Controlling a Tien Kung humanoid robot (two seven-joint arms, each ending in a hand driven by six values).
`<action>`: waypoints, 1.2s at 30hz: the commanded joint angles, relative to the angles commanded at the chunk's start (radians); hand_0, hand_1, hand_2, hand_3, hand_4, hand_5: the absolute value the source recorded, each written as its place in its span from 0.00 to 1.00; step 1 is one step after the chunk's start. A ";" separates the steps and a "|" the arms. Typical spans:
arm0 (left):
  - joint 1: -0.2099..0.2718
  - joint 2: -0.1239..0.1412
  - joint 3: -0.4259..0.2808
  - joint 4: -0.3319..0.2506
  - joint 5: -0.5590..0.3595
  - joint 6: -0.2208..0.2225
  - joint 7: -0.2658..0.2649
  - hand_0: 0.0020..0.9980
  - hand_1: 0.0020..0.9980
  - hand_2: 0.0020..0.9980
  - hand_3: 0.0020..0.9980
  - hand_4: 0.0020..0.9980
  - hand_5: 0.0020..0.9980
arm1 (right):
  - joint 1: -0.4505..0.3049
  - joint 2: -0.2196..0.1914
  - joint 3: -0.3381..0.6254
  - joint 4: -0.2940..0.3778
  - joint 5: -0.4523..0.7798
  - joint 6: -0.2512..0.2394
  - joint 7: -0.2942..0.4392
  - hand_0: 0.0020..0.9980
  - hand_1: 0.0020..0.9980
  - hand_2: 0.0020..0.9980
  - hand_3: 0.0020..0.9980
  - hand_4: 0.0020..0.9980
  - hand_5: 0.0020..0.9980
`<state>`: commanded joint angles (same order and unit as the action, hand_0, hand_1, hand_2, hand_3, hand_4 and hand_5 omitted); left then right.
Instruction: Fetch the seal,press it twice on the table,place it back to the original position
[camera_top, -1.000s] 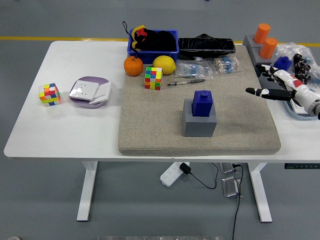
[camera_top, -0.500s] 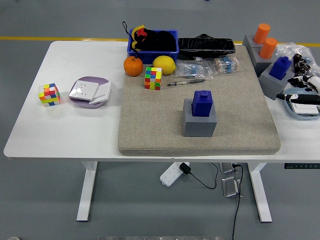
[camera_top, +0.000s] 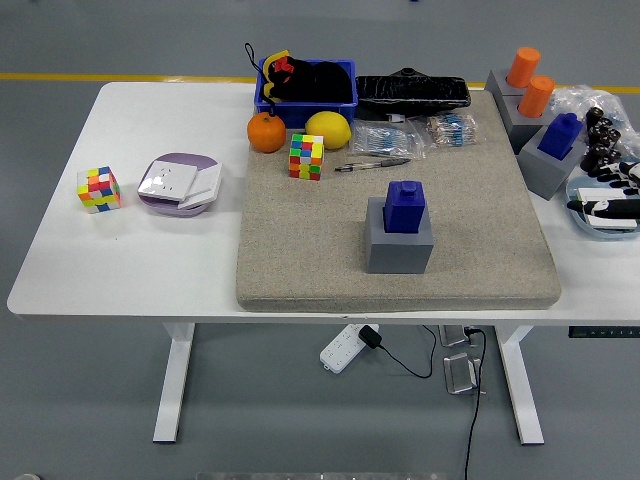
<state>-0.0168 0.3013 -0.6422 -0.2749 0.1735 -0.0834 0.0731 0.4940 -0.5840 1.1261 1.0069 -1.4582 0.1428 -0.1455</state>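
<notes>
A blue seal (camera_top: 405, 205) stands upright in its grey block holder (camera_top: 400, 245) in the middle of the beige felt mat (camera_top: 300, 260). Nothing touches it. Only the fingers (camera_top: 603, 207) of my right hand (camera_top: 612, 190) show, at the picture's right edge; they are stretched out, hold nothing, and lie over a bluish dish (camera_top: 592, 225), far right of the seal. A second blue seal (camera_top: 560, 132) sits on a grey holder (camera_top: 545, 172) at the mat's right side, with two orange seals (camera_top: 530, 80) behind it. My left arm is out of view.
At the mat's back lie an orange (camera_top: 266, 132), a lemon (camera_top: 328, 130), a colour cube (camera_top: 306, 157), a pen (camera_top: 372, 165) and packets (camera_top: 385, 140). Behind them are a blue bin (camera_top: 306, 80) and a black bag (camera_top: 412, 91). A second cube (camera_top: 99, 189) and a purple-white box (camera_top: 180, 184) lie at the left.
My right hand has pulled back from over the mat's right edge to the picture's right border, uncovering the second blue seal. The blue seal in the middle has not moved.
</notes>
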 joint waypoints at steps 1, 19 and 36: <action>0.000 0.001 0.000 0.000 0.000 0.000 0.000 0.86 0.83 0.82 0.84 0.84 0.50 | -0.001 -0.001 0.001 -0.001 0.001 0.000 -0.001 0.90 0.86 0.83 0.79 0.96 0.43; 0.003 0.006 0.009 -0.001 0.002 0.000 0.001 0.86 0.83 0.82 0.84 0.84 0.50 | -0.015 0.000 0.013 -0.001 0.003 0.007 -0.011 0.88 0.83 0.82 0.78 0.94 0.42; 0.004 0.001 -0.004 0.000 0.006 0.001 -0.001 0.86 0.83 0.82 0.84 0.84 0.50 | -0.024 0.000 0.020 -0.001 0.001 0.017 -0.013 0.88 0.82 0.81 0.78 0.93 0.42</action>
<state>-0.0131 0.3020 -0.6466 -0.2751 0.1799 -0.0824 0.0726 0.4702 -0.5835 1.1458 1.0055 -1.4577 0.1594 -0.1586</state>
